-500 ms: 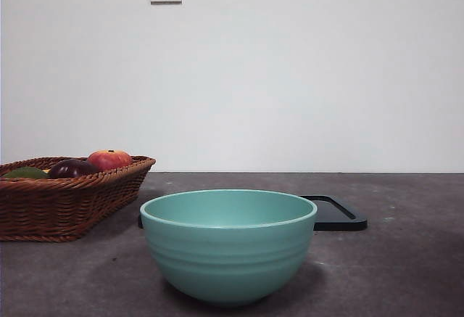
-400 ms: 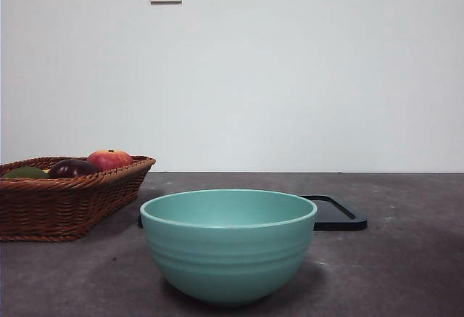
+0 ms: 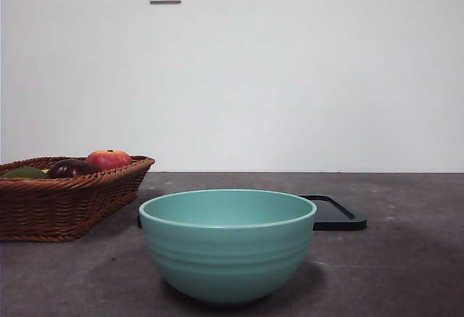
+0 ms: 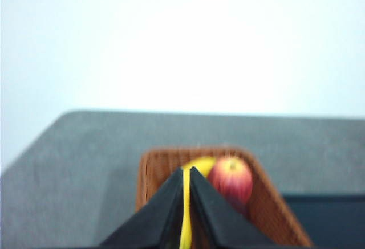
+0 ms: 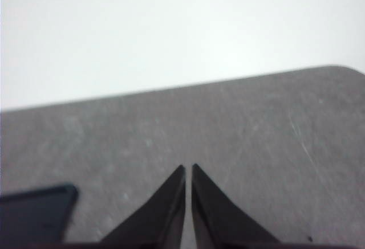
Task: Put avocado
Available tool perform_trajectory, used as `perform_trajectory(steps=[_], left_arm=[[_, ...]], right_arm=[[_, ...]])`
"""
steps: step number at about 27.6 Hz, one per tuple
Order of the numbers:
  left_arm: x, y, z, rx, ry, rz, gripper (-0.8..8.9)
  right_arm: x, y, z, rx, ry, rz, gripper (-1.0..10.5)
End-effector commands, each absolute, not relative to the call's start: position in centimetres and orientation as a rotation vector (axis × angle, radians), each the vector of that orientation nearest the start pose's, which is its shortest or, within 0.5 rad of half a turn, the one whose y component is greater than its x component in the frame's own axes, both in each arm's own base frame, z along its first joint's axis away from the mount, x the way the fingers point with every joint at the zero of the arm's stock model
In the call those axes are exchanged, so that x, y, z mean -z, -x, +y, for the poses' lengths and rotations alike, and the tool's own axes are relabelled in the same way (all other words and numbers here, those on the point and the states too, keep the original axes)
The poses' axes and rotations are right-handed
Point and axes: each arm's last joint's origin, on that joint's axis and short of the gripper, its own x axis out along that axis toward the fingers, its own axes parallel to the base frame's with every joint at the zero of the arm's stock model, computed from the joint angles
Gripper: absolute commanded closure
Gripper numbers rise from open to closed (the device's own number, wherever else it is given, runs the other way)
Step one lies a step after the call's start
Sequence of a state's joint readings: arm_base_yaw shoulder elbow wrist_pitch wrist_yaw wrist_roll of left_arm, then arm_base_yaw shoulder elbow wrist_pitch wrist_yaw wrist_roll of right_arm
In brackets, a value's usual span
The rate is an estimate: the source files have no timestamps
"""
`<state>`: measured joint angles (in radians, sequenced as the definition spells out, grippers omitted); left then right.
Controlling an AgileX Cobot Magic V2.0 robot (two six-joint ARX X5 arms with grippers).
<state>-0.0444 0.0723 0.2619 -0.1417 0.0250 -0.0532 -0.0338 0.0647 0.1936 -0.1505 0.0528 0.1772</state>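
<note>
The avocado (image 3: 25,173) lies in the wicker basket (image 3: 72,204) at about 9 o'clock from the teal bowl (image 3: 228,244) in the front view, at the basket's far left end; only its dull green top shows above the rim, with the dark purple fruit (image 3: 70,168) just beside it and the red-orange fruit (image 3: 109,159) beyond that; a black tray (image 3: 335,214) sits behind the bowl toward 2 o'clock. Neither arm appears in the front view. The left gripper (image 4: 187,172) is rising short of the basket, pointing level toward it, with its jaws nearly together, a thin slit between the tips, holding nothing; the red-orange fruit and a yellow fruit (image 4: 199,165) show past the tips, and the avocado is not visible in that view. The right gripper (image 5: 189,168) is over bare table (image 5: 228,129), jaws likewise drawn almost closed and empty, rising. Handling judgement: the avocado is probably moderately light, firm and smooth-skinned, so liable to roll or slip under a narrow pinch; the jaws would need to open wide first; grasp across the widest part of the oval, descending from above; crowding from the purple fruit may obstruct one jaw.
</note>
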Motion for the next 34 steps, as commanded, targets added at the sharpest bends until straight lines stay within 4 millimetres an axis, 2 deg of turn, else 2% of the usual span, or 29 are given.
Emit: perform_trajectory(steps=[1,10,17,25,29,34], left_arm=[[-25.5,-8.3,-0.5,0.071,0.073,-0.053,7.97],[-32.4,-9.9,-0.7,0.133,0.113,0.094,7.97],[-35.3,-12.1,-1.5,0.342,0.147,0.236,7.97],[-35.5,-14.1,-2.2,0.542,0.166,0.396,7.96],[-34.9,-14.4,-2.7,0.629,0.188,0.462,7.96],[-34.3,-14.2,-3.2,0.657,0.195,0.529,7.95]], right_arm=[[-23.0,-8.8,-0.4,0.087,-0.252,0.015,9.3],[-29.0,-9.6,0.2,-0.110,-0.258,0.208,9.3],[-32.5,-10.7,0.8,-0.336,-0.252,0.366,9.3],[-35.1,-11.9,1.6,-0.534,-0.193,0.404,9.3],[-35.3,-12.2,2.2,-0.650,-0.180,0.425,9.3],[-35.1,-12.3,2.6,-0.679,-0.171,0.456,9.3]])
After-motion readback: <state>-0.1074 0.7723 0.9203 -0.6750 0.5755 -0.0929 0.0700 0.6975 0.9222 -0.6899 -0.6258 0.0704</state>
